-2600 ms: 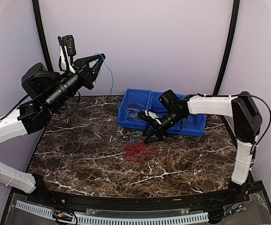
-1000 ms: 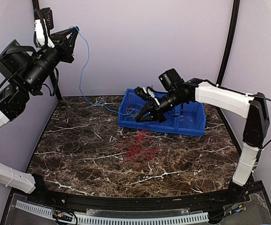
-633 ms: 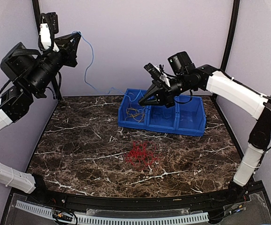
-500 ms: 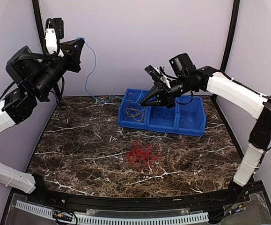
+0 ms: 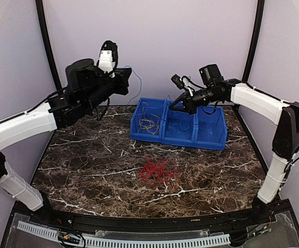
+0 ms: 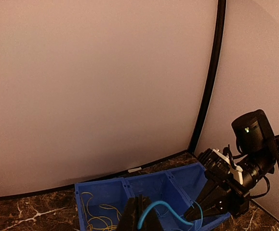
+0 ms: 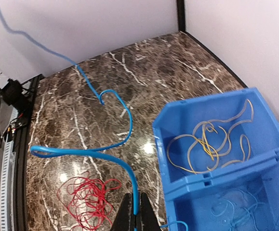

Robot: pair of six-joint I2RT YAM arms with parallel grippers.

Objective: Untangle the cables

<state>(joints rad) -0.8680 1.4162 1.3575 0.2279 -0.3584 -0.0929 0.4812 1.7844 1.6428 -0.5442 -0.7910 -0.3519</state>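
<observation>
Tools on both arms are lifted above the back part of the worktop, and each has its jaws pressed together on the same blue cable. The left tool pinches one end between its closed fingertips, high in front of the back wall. From there the cable sags in loose loops over the worktop and goes to the right tool, which grips it just as tightly above the blue bin.

The red cables lie in a loose heap on the worktop, in front of the bin and apart from it. The yellow cables lie in the left compartment of the bin. In the middle compartment there are some thin pale blue wires, too fine to count.

The worktop is dark marble with white veins. Plain pale lilac walls close it on three sides, with black poles in the back corners.
</observation>
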